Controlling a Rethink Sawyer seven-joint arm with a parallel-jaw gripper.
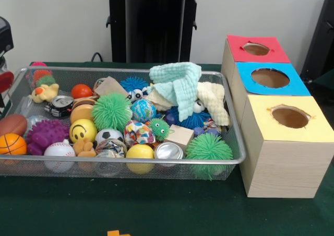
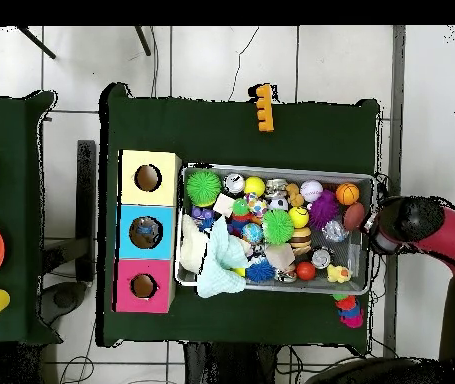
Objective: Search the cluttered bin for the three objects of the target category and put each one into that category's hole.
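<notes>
The wire bin [image 1: 229, 157] of mixed toys sits on the green bench [image 1: 156, 210], beside three holed boxes [image 1: 284, 142]. The arm [image 2: 421, 225] is at the bin's end; gripper state cannot be determined.

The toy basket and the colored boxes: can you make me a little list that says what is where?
basket: wire mesh bin on the green table, full of toys
cloths: mint cloth and cream cloth piled on top
spiky balls: big green one, another green one at a corner
smiley: yellow smiley ball
boxes: red box, blue box, yellow box, in a row beside the bin, each with a round hole
robot arm: red arm at the bin's end opposite the boxes; gripper state cannot be told
</notes>
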